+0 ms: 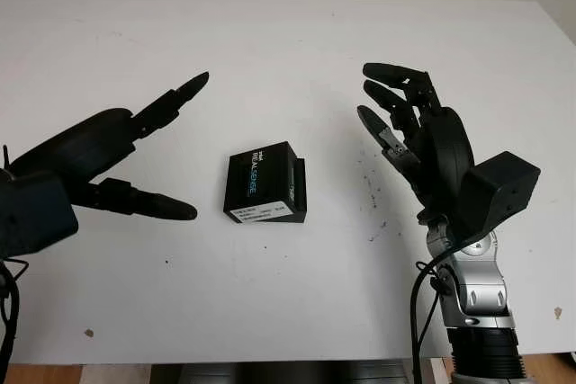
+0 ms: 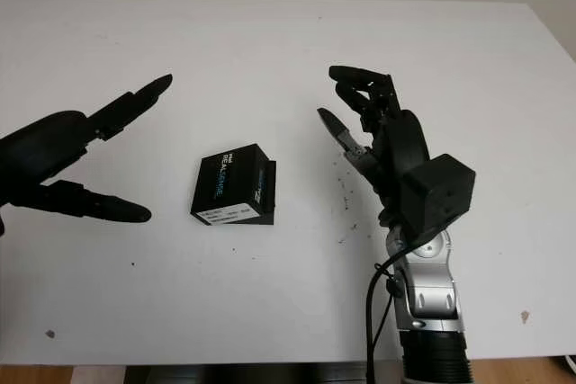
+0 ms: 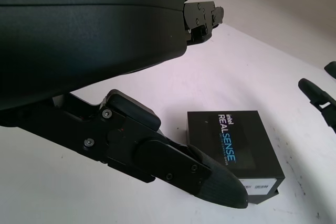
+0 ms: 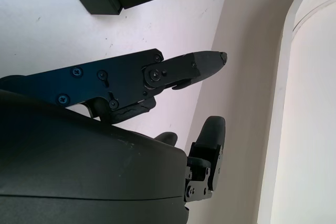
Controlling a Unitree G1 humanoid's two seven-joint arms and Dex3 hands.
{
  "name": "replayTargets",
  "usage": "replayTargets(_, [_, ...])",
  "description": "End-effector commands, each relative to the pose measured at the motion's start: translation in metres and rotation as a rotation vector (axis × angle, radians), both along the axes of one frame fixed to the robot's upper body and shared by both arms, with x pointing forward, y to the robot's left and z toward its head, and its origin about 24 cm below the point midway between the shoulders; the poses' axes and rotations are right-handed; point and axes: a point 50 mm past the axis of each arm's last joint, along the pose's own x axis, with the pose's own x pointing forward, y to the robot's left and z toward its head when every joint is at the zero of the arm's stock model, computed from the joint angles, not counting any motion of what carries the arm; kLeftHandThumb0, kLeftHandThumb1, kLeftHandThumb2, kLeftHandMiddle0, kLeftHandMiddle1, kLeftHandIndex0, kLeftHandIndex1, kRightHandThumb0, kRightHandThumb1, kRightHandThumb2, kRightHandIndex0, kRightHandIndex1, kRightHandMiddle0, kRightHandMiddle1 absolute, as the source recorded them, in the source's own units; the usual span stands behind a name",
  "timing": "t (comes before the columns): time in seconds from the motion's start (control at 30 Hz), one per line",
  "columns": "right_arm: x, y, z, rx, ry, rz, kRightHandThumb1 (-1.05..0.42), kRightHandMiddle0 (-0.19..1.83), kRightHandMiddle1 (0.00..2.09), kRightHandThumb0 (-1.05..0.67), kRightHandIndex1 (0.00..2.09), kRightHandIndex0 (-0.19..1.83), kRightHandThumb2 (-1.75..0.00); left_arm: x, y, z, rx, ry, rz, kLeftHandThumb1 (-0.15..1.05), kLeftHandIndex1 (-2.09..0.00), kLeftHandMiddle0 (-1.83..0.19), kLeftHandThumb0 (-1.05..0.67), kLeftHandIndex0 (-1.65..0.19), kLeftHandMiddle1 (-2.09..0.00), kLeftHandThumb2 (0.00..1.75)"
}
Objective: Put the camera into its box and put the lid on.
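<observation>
Left hand (image 1: pixel 108 155) at nine o'clock and right hand (image 1: pixel 405 132) at three hover open, holding nothing, beside the closed box (image 1: pixel 264 184) on the table (image 1: pixel 288 33), but the task is still under way.

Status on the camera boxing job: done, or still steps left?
Not done yet: the black RealSense box sits closed on the white table, lid on, though the camera inside can't be confirmed. Nothing in hand: left hand and right hand are open, either side of it. The left hand is still moving in to the box.
</observation>
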Motion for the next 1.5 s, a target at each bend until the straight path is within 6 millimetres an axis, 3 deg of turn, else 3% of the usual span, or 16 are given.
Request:
replayTargets(0.0, [-0.001, -0.003, 0.001, -0.012, -0.008, -0.008, -1.05, -0.02, 1.12, -0.55, 0.66, 0.04, -0.12, -0.001, -0.006, -0.007, 0.003, 0.014, -0.001, 0.92, -0.03, 0.15, -0.80, 0.19, -0.04, 0.05])
replayTargets(0.23, [-0.001, -0.003, -0.001, -0.013, -0.010, -0.005, -1.05, -0.03, 1.12, -0.55, 0.66, 0.04, -0.12, 0.008, -0.025, -0.025, 0.071, -0.011, 0.022, 0.90, -0.02, 0.14, -0.76, 0.19, -0.05, 0.05])
replayTargets(0.63, [-0.001, -0.002, -0.002, -0.009, -0.007, -0.010, -1.05, -0.03, 1.16, -0.56, 0.67, 0.04, -0.12, 0.023, -0.045, -0.046, 0.019, -0.024, 0.046, 0.92, -0.02, 0.13, -0.83, 0.18, -0.06, 0.05])
replayTargets(1.47, [-0.001, -0.002, -0.004, 0.000, 0.004, -0.013, -1.05, -0.03, 1.14, -0.56, 0.67, 0.03, -0.12, 0.026, -0.045, -0.048, 0.024, 0.015, 0.041, 0.88, -0.06, 0.06, -0.75, 0.14, -0.07, 0.05])
